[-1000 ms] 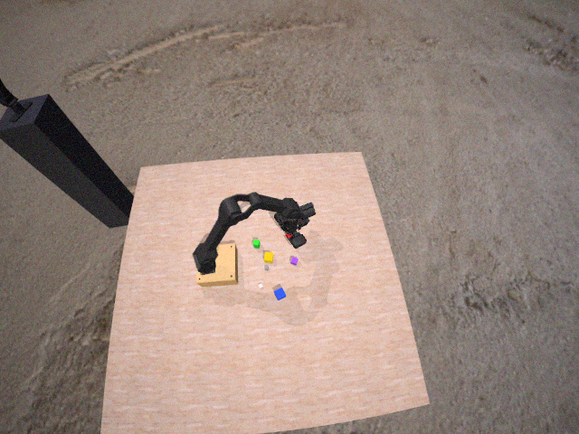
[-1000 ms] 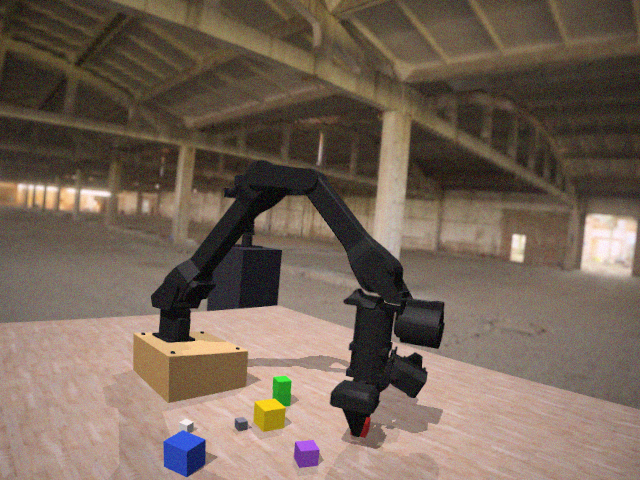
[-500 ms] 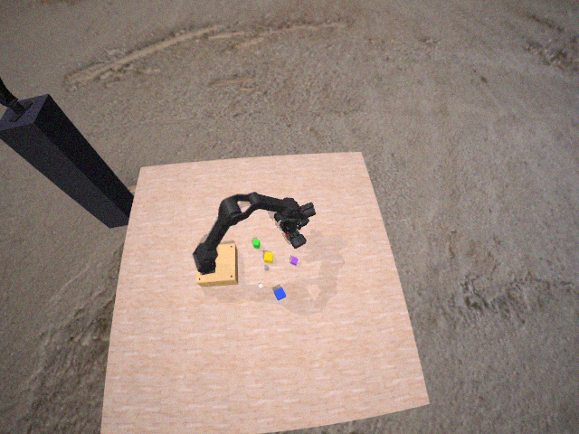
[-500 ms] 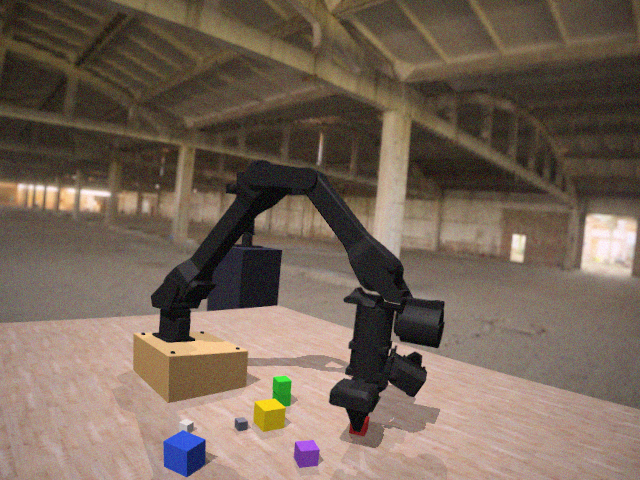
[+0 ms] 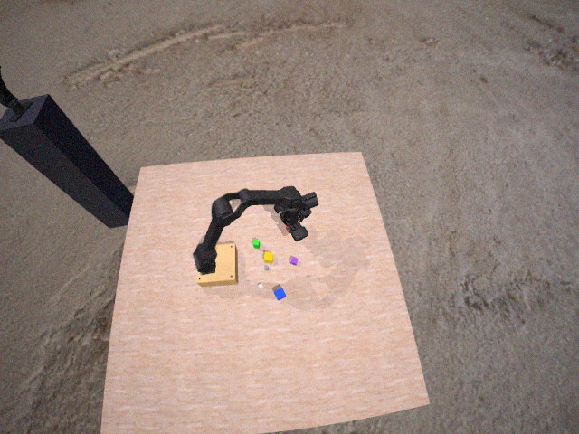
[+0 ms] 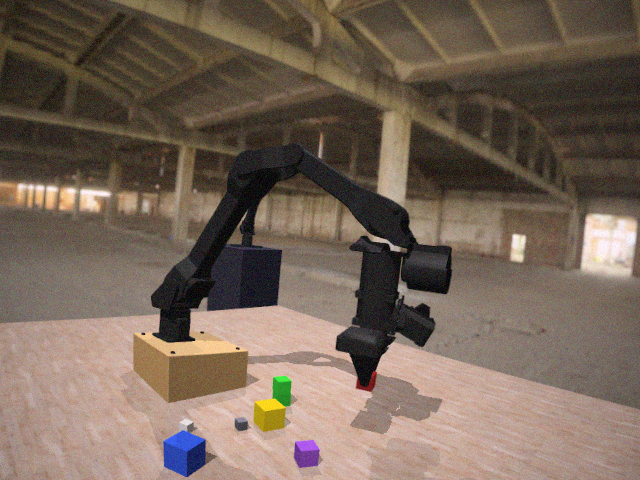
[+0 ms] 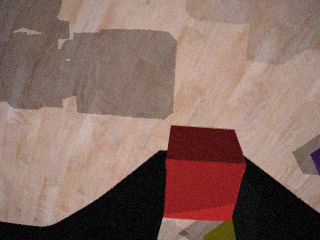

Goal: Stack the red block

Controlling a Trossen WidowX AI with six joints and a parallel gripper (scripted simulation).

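My gripper (image 6: 364,381) (image 7: 200,163) is shut on the red block (image 6: 373,381) (image 7: 199,190), with one black finger on each side of it in the wrist view. The block is held above the table, with a gap under it in the exterior view. In the top view only a sliver of the red block (image 5: 287,228) shows under the arm. The green tower (image 5: 256,243) (image 6: 281,391) stands upright on the table, between the gripper and the arm's base. It is narrow and taller than it is wide. It is not in the wrist view.
A yellow block (image 5: 268,257) (image 6: 269,414) (image 7: 222,232) stands close to the tower. A purple block (image 5: 294,260) (image 6: 306,453), a small grey cube (image 5: 266,268) (image 6: 240,423), a small white cube (image 5: 260,285) (image 6: 186,425) and a blue block (image 5: 280,293) (image 6: 184,453) lie beyond it. The arm's wooden base (image 5: 226,263) (image 6: 206,377) is near the tower.
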